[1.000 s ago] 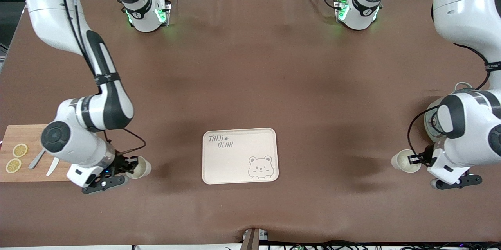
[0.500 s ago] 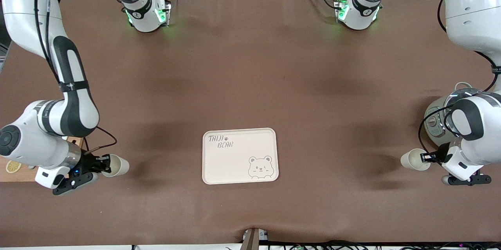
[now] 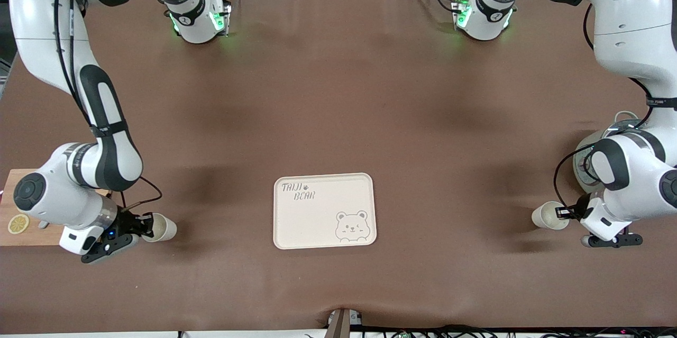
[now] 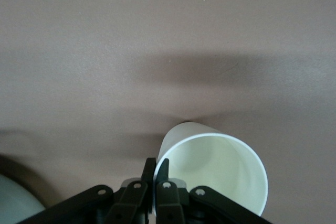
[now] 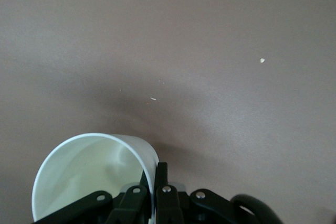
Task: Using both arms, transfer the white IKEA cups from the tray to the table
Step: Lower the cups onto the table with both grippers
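Two white IKEA cups are each pinched by the rim wall and held tilted above the brown table. My right gripper (image 3: 144,224) is shut on one cup (image 3: 160,227) over the table near the cutting board; this cup also shows in the right wrist view (image 5: 89,177), with the gripper (image 5: 155,174) clamped on its wall. My left gripper (image 3: 561,213) is shut on the other cup (image 3: 546,216) over the table beside the grey appliance; the left wrist view shows that cup (image 4: 220,171) and the gripper (image 4: 156,169) on its wall.
A cream bear-printed tray (image 3: 317,221) lies between the two cups, toward the front camera. A wooden cutting board with a lemon slice (image 3: 17,223) lies at the right arm's end. A grey round appliance (image 3: 584,166) stands at the left arm's end.
Both arms carried their cups outward from the tray. The left arm has come back a little toward it over the last half second; the right cup has barely shifted.
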